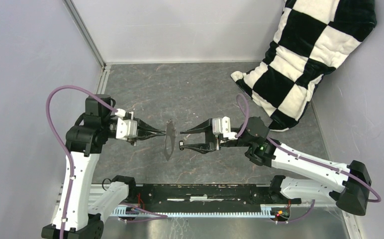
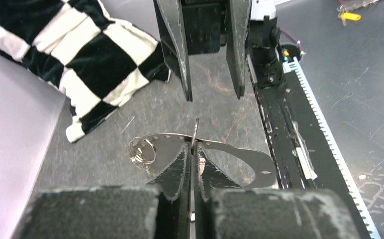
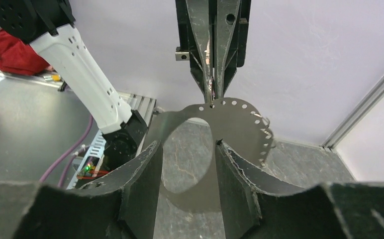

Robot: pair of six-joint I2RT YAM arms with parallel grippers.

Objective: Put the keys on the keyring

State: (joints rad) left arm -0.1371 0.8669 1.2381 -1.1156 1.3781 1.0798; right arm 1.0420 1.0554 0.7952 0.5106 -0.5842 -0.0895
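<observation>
The keyring (image 1: 169, 139) is a thin grey metal oval hoop with a row of small holes along one side. It hangs edge-up above the dark table between the two arms. My left gripper (image 1: 164, 132) is shut on its rim, the fingers (image 2: 180, 164) pinched on the metal (image 2: 252, 158). A couple of small wire loops (image 2: 141, 150) hang at one end of the hoop. My right gripper (image 1: 181, 139) stands open just right of the hoop (image 3: 240, 122), its fingertips (image 3: 152, 149) apart with nothing between them. The keys do not show in any view.
A black-and-white checkered cushion (image 1: 307, 55) leans in the back right corner. Pale walls close off the left, back and right sides. A black rail with a toothed strip (image 1: 200, 199) runs along the near edge between the arm bases.
</observation>
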